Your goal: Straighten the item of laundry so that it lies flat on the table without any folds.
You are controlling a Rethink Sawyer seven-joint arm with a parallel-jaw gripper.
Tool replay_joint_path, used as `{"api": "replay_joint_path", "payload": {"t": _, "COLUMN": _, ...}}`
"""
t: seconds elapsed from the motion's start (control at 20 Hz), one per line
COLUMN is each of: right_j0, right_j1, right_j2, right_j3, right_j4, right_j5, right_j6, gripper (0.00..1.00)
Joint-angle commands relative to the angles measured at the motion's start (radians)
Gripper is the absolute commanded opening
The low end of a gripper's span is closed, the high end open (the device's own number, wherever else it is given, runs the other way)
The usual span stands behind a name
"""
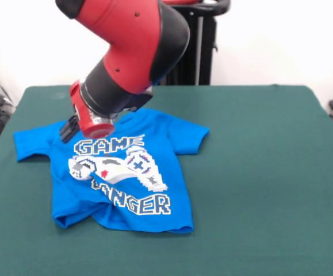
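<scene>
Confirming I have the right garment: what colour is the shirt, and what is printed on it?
Bright blue T-shirt with white-outlined navy block lettering and a white-grey pixel game controller; the front view shows it.

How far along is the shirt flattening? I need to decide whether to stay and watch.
Mostly done: the blue T-shirt lies print-up on the green table, both sleeves spread out. In hand: the arm is low over the shoulder at the front view's left, its gripper at the shirt's upper edge; its state is unclear. Left: the bottom hem is bunched, with a fold covering part of the lower lettering.
</scene>
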Motion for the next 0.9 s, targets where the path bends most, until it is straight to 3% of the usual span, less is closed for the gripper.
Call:
{"api": "replay_joint_path", "payload": {"t": 0.05, "right_j0": -0.019, "right_j1": -0.069, "right_j2": 0.28, "right_j3": -0.086, "right_j4": 0.007, "right_j5": 0.076, "right_j6": -0.321, "gripper": 0.0}}
{"api": "replay_joint_path", "payload": {"t": 0.3, "right_j0": -0.035, "right_j1": -0.062, "right_j2": 0.309, "right_j3": -0.141, "right_j4": -0.005, "right_j5": 0.061, "right_j6": -0.298, "gripper": 0.0}}
{"api": "replay_joint_path", "payload": {"t": 0.9, "right_j0": -0.048, "right_j1": 0.053, "right_j2": 0.309, "right_j3": -0.224, "right_j4": -0.05, "right_j5": 0.014, "right_j6": -0.213, "gripper": 0.0}}
